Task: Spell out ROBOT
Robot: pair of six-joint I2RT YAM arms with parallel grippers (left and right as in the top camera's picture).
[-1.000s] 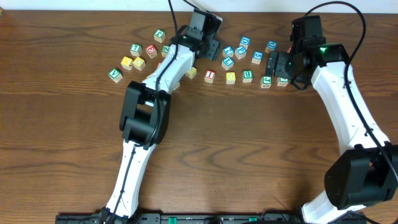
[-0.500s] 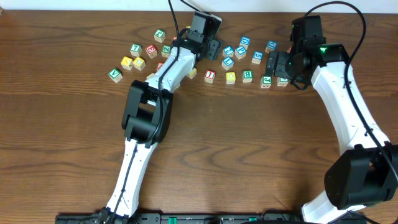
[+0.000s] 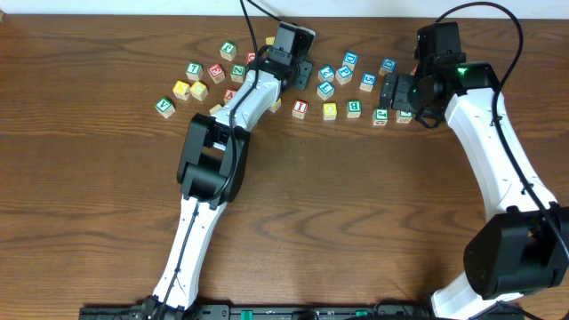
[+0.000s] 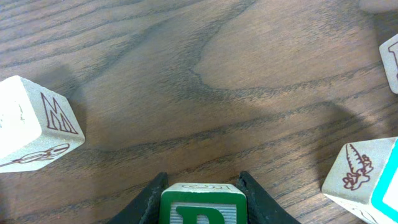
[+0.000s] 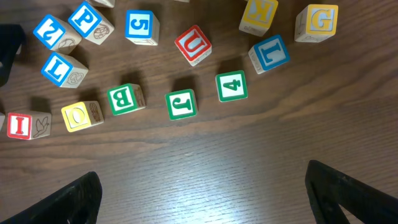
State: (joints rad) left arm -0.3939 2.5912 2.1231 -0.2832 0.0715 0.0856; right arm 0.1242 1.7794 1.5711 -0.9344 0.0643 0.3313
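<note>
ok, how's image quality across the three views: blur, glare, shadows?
Left wrist: grain sharp, soft shadows darken the table around the left pincer, and the green cube it is closing on is cropped at the bottom edge. Right wrist: even light, no glare, letters crisp, e.g. the green B cube. Overhead: evenly lit, letters small but some readable.

Bottom edge cuts off green-lettered cube [image 4: 202,208], its letter half shown, right-edge cube [image 4: 392,62] clipped

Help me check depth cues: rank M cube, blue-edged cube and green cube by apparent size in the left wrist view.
1. M cube, largest showing.
2. blue-edged cube, corner-cropped, so close.
Unranked: green cube, nearest and mostly out of frame.
</note>
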